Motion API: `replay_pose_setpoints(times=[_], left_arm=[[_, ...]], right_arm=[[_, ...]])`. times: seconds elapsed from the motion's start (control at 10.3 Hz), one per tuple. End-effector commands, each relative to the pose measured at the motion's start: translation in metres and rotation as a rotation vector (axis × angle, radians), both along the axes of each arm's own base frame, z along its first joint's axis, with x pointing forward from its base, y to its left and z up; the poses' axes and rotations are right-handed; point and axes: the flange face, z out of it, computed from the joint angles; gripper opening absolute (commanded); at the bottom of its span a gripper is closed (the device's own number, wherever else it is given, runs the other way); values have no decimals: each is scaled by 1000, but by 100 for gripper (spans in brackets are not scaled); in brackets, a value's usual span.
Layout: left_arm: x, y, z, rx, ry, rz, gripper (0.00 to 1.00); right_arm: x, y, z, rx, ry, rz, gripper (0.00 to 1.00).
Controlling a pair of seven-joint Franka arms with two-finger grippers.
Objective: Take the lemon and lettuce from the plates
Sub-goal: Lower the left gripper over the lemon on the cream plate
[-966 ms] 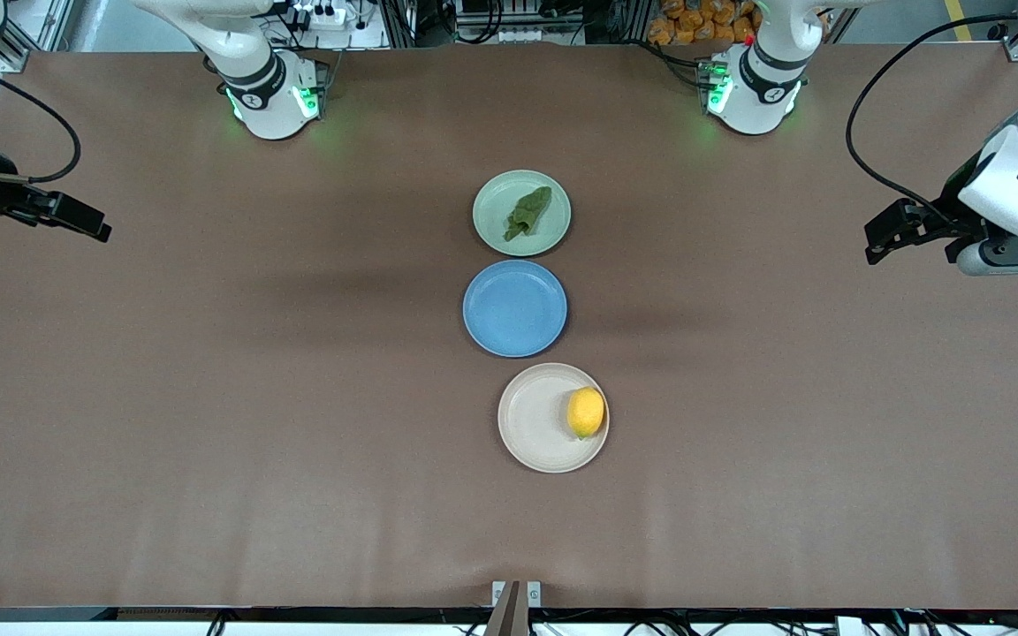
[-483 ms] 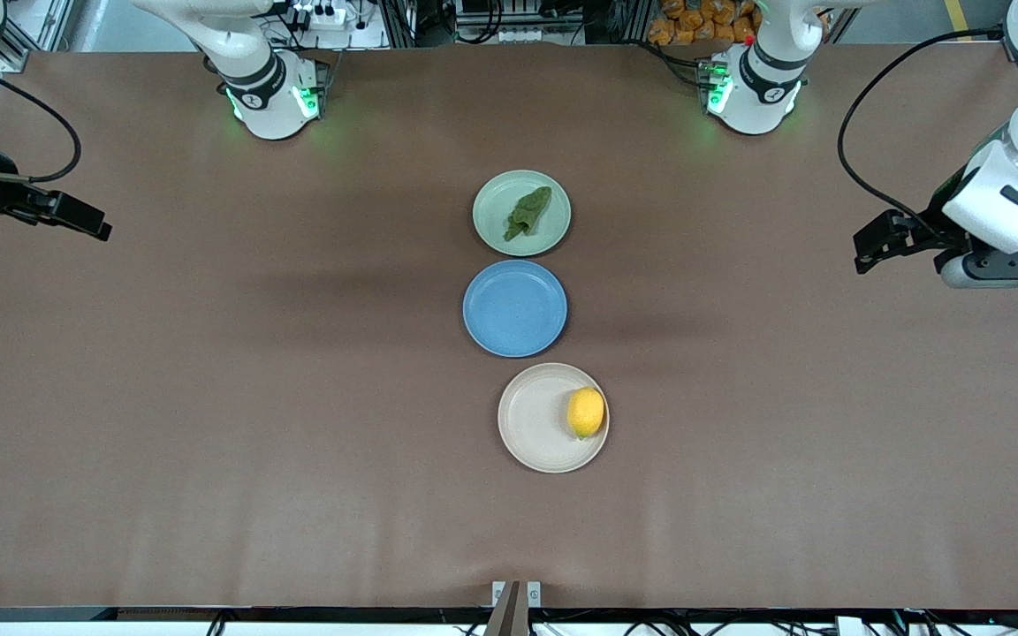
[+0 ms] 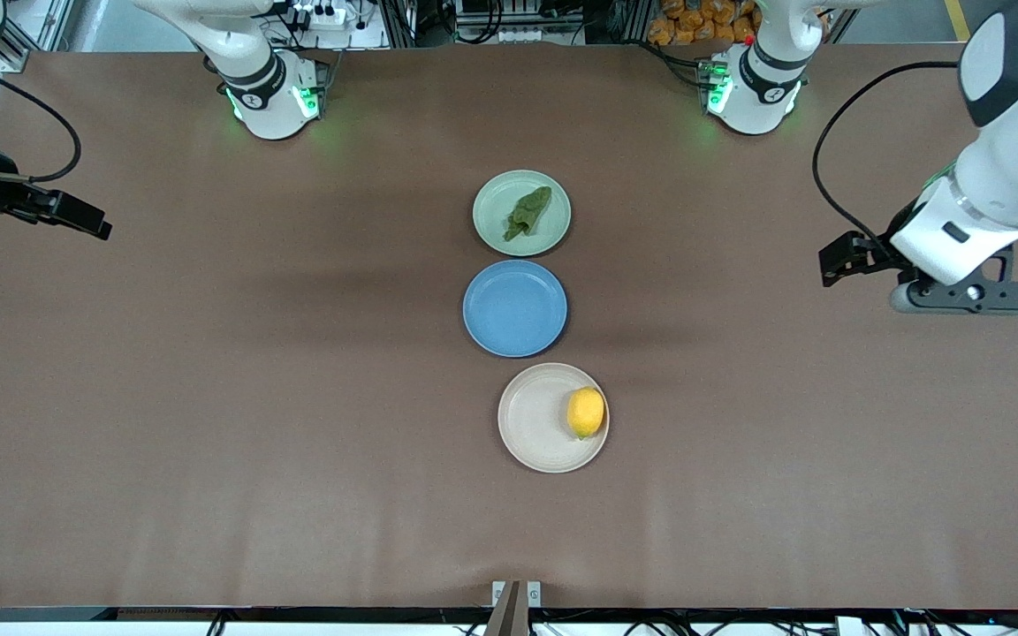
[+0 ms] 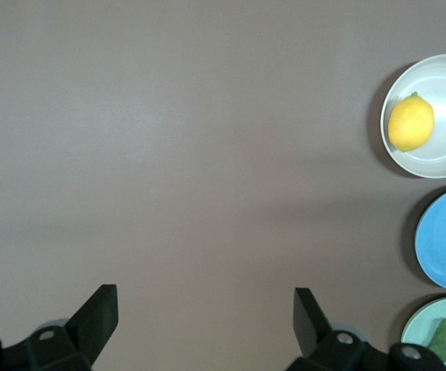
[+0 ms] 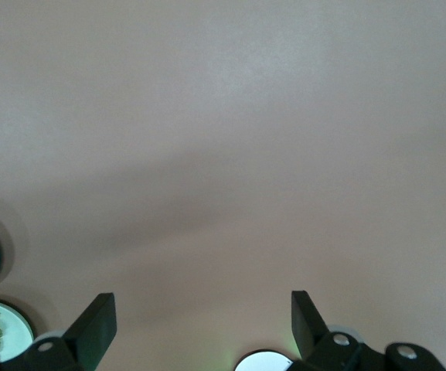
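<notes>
Two grabs pending: small oval yellow lemon (image 3: 586, 412) on beige-cream plate (image 3: 534, 433), firm & rolly, pinch across its middle; wrinkly dark green lettuce (image 3: 527, 213) on mint plate (image 3: 497, 200), limp, light. My left gripper (image 3: 834, 265) & right gripper (image 3: 85, 221) spread, empty, over bare table ends.

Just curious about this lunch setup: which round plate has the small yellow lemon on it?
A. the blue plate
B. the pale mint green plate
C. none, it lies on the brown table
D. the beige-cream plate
D: the small oval yellow lemon lies on the round beige-cream plate, the one nearest the front camera.
</notes>
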Motion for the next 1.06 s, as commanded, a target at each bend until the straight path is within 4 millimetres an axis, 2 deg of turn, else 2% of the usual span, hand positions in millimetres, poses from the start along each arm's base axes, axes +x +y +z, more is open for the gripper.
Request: replay_pose_setpoints(times=[0.0,0.29,0.58,0.77,0.97], left_arm=[[15,-10,-14,-54,28,-2,100],[31,-50,-48,-129,49,-11,100],[46,-103,-97,-134,47,48,100],[55,-132,-135,-147,26,100,100],[63,-157,-173,-166,-6,127,100]], right_arm=[[-6,-3,4,0,4,0,100],[-13,7,-3,66,70,-1,100],[-19,17,-9,113,119,1,100],[-22,41,-13,102,144,8,100],[-25,77,-14,73,153,-28,100]])
